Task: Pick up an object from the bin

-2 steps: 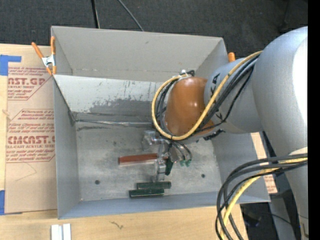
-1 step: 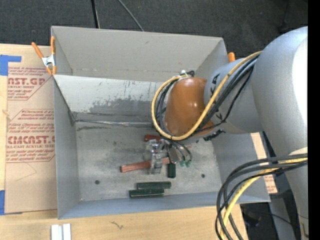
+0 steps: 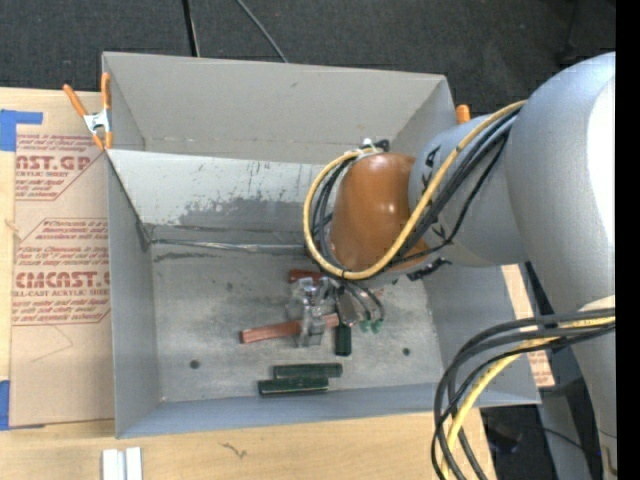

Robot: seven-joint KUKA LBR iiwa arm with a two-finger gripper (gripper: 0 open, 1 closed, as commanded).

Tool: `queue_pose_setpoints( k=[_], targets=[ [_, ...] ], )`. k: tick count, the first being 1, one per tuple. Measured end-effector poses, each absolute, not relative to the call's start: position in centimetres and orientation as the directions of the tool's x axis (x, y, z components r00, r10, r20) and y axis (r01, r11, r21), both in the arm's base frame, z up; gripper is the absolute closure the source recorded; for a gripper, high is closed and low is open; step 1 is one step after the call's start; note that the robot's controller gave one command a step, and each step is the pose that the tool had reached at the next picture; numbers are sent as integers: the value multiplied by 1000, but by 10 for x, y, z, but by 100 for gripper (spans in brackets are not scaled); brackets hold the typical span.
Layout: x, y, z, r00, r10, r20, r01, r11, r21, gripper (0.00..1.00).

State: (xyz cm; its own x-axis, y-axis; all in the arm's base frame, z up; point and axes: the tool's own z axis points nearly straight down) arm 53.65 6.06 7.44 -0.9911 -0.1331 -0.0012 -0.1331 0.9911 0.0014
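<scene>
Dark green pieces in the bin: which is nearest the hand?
The short dark green piece, just right of the hand in the view. The long dark green bars lie farther off, by the bin's lower wall.

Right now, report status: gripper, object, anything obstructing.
Gripper low in bin, at right end of reddish-brown bar. Grasp unconfirmed. Small dark piece close beside; dark green bars apart.

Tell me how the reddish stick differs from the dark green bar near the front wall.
The reddish stick is coppery brown; the dark green bar is almost black. The stick's right end reaches the gripper; the bar lies apart, by the front wall. The stick looks thinner than the bar. Both lie flat, running roughly left to right.
</scene>
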Motion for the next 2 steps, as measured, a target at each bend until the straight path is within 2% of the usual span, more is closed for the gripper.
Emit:
queue_pose_setpoints(
  k=[1, 2],
  targets=[
    [538, 61, 120, -991, -133, -5, -133, 991, 0, 100],
    [538, 61, 122, -991, -132, -2, -132, 991, 1, 100]
  ],
)
